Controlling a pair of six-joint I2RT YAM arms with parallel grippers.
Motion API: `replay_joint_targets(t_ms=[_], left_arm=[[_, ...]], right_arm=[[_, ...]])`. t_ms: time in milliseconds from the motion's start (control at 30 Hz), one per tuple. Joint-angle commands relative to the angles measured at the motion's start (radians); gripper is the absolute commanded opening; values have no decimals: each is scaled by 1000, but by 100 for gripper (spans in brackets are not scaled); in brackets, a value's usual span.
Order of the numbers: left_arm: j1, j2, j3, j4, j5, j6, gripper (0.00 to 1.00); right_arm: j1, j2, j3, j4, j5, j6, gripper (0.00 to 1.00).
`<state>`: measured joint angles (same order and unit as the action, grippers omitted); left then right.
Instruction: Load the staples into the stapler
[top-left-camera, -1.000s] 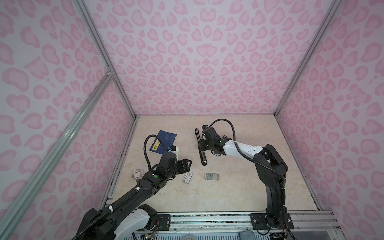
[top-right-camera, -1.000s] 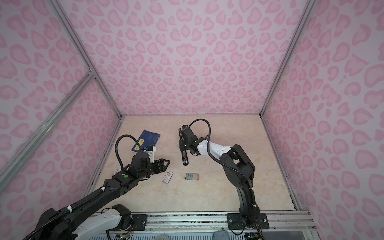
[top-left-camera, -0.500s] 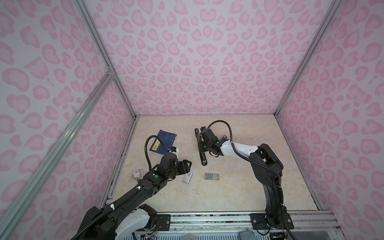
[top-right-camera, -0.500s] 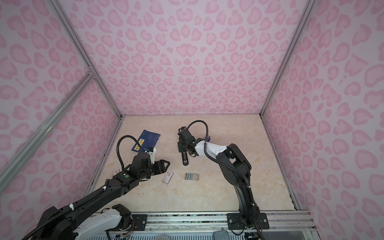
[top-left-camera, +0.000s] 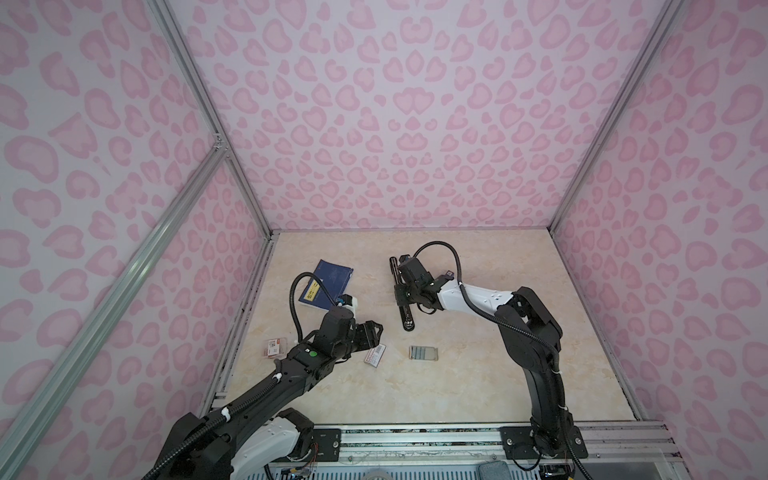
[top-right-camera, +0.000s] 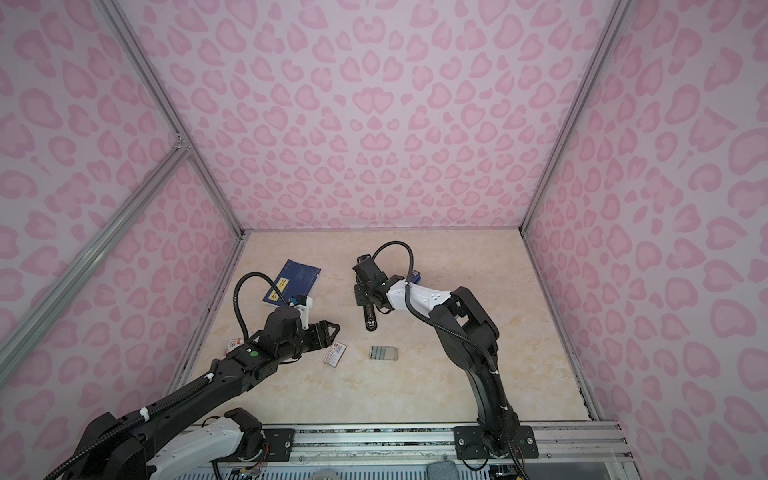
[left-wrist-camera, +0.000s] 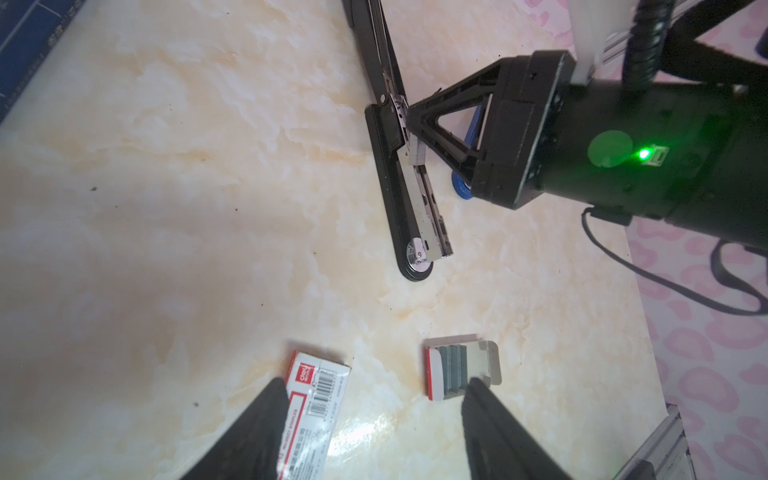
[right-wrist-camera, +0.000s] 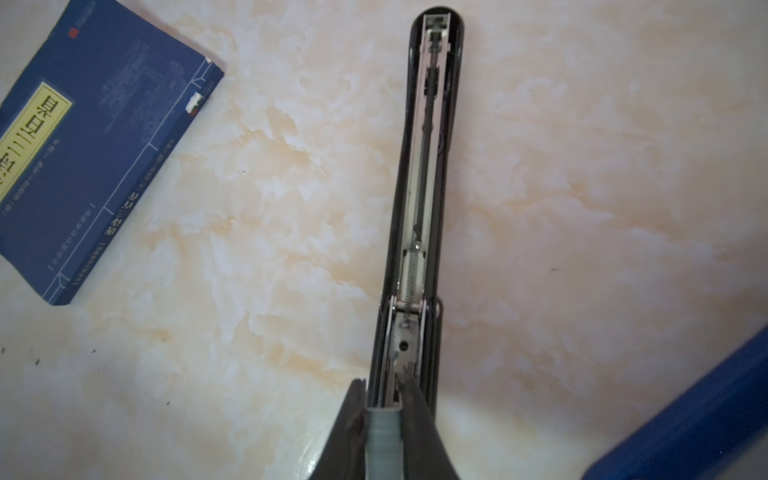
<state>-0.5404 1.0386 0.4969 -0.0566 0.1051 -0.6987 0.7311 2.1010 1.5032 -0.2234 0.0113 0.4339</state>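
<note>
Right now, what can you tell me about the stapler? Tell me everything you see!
The stapler is long, thin and black, probably plastic, with a shiny metal channel and a spring inside. It lies flat on the marble-look table, flipped fully open, its lid stretched away from its base. The right claw pinches a grey strip of staples right over the channel near the hinge. A blue book lies apart from it.

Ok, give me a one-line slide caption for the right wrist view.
Right fingers pinch a staple strip over the opened stapler, a blue book lying nearby.
</note>
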Motion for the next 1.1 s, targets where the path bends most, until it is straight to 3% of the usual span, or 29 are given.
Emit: replay_joint_targets(t_ms=[0,1067], left_arm=[[0,-6,-4,28,-2,-5,69],[0,-14,-21,39,9,-10,69]], right_arm=[[2,-9,-1,-7,23,-4,17],[24,-31,-85,22,68,4,19]])
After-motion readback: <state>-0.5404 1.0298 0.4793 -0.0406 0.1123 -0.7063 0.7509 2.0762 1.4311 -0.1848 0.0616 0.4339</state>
